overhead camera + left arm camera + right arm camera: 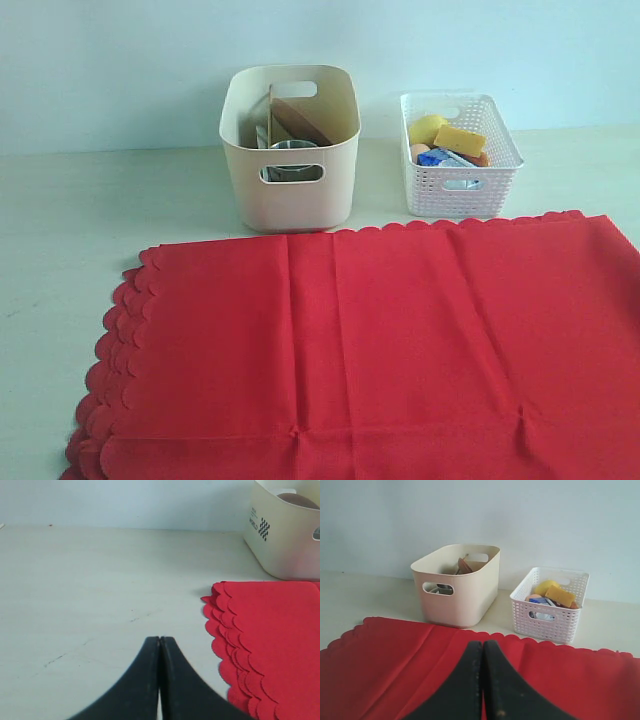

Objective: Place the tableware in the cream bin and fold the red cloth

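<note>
The red cloth [380, 350] lies on the table in front of both containers, its scalloped left edge stacked in layers [235, 645]. The cream bin [290, 150] stands behind it and holds tableware: a brown plate [297, 118] on edge and a steel cup [293, 158] show inside. Neither arm appears in the exterior view. My left gripper [159, 639] is shut and empty over bare table, left of the cloth's scalloped edge. My right gripper [483, 643] is shut and empty above the cloth [385, 660], facing the cream bin [457, 582].
A white lattice basket [460, 155] with food items, among them a yellow lemon [427, 128] and cheese [459, 140], stands right of the cream bin. Bare pale table [100, 590] stretches left of the cloth. A light wall rises behind.
</note>
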Robot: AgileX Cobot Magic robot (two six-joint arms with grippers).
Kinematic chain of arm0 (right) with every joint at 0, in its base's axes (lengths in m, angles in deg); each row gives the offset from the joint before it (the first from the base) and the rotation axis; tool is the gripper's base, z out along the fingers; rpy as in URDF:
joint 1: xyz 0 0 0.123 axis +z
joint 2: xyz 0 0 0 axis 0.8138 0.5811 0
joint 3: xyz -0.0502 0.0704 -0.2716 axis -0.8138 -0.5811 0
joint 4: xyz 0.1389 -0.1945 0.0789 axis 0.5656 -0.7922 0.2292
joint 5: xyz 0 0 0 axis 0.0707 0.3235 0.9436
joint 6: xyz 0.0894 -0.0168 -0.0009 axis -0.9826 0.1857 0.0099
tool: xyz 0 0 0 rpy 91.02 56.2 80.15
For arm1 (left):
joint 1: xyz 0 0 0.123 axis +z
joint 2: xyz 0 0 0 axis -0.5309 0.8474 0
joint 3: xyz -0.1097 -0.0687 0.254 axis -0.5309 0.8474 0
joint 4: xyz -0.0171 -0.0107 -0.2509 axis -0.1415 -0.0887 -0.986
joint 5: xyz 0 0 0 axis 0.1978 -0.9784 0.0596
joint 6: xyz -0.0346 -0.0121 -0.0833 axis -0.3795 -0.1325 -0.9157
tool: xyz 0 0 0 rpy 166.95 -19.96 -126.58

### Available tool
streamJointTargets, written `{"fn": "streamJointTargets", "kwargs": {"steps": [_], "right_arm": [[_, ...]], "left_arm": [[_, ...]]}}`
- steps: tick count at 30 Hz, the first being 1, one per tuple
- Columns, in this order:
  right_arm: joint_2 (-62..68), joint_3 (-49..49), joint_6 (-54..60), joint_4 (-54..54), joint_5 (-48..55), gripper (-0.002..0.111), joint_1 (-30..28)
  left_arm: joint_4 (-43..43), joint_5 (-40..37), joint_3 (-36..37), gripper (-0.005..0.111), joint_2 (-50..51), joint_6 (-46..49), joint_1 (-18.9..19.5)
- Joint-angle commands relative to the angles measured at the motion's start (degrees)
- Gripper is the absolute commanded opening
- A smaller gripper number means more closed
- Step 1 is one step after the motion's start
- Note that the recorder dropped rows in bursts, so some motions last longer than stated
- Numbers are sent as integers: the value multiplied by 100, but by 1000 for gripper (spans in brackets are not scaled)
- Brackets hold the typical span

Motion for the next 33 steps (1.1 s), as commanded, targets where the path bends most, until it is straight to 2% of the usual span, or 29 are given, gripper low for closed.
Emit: {"fn": "streamJointTargets", "kwargs": {"steps": [1,27,33], "right_arm": [[-21,-117,27,29,-209,0,-2],[-21,-122,-106,314,-216,0,-2],[-21,-122,36,8,-222,0,-2]], "left_arm": [[-13,81,-25,0,-32,-16,-38],[-13,81,-25,0,-32,-16,-38],[-13,81,-25,0,-32,-16,-38]]}}
